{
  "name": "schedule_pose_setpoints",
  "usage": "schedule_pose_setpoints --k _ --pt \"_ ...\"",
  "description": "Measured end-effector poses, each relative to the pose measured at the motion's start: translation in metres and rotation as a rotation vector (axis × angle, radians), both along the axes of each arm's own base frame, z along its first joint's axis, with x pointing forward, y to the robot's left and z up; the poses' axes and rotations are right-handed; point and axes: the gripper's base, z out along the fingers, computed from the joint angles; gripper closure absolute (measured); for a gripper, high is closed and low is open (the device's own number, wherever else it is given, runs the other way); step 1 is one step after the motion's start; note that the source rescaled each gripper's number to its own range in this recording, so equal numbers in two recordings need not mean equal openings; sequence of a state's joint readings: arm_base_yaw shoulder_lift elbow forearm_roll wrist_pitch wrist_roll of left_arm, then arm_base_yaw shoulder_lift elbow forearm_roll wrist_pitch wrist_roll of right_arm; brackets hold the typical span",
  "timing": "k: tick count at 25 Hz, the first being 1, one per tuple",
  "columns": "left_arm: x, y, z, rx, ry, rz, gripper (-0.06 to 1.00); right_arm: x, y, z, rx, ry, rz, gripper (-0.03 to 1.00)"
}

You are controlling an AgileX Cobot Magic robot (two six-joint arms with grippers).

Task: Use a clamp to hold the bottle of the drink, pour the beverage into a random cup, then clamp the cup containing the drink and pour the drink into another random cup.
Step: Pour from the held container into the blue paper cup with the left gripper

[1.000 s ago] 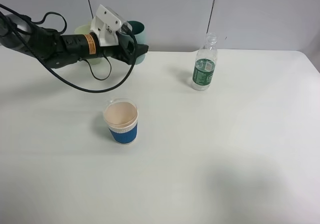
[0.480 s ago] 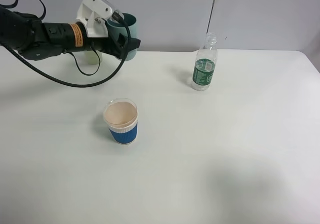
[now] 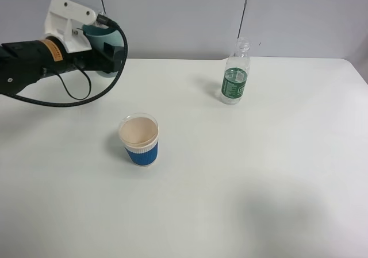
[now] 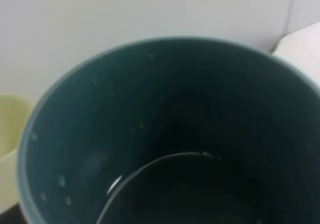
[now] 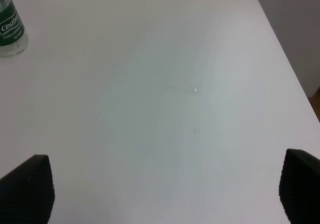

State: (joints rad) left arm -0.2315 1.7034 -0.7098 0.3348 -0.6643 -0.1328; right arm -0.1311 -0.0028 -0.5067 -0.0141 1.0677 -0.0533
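My left gripper (image 3: 108,52) is shut on the teal-blue tumbler (image 3: 96,35) and holds it off the table at the back left. In the left wrist view the tumbler's dark green inside (image 4: 165,124) fills the picture, with droplets on its wall and a curved glint of clear liquid (image 4: 160,159) low down. The blue-sleeved cup (image 3: 139,139) stands in front of it, nearer the middle, peach-cream inside. At the back right of centre is the bottle (image 3: 234,74), upright with no cap showing, also visible as the bottle (image 5: 9,27) in the right wrist view. My right gripper (image 5: 164,184) is open over bare table.
A pale yellow-green tumbler (image 4: 7,126) shows beside the teal one in the left wrist view only. The white table (image 3: 259,172) ends at a grey wall (image 3: 184,11) behind and at its right edge (image 5: 280,49). A black cable (image 3: 86,97) hangs from the left arm.
The left arm has swung to the left along the back of the table, carrying the teal tumbler with it. The bottle, the blue-sleeved cup and the right gripper have not moved.
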Motion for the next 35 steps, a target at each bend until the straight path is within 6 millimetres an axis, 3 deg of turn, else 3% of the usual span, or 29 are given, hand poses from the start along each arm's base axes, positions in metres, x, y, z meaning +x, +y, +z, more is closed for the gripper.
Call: schedule_pose_setpoints --k 6,12,26,35 --pt "-0.041 0.017 -0.001 0.041 0.006 0.128 0.93 0.0 0.0 0.0 0.0 0.0 0.0 0.15" --pt "-0.069 0.016 -0.003 0.156 -0.01 0.176 0.93 0.0 0.0 0.0 0.0 0.0 0.0 0.15" --pt "-0.104 -0.025 -0.008 0.553 -0.06 0.056 0.93 0.0 0.0 0.0 0.0 0.0 0.0 0.15" --pt "-0.117 -0.042 -0.006 0.704 -0.138 -0.019 0.93 0.0 0.0 0.0 0.0 0.0 0.0 0.15"
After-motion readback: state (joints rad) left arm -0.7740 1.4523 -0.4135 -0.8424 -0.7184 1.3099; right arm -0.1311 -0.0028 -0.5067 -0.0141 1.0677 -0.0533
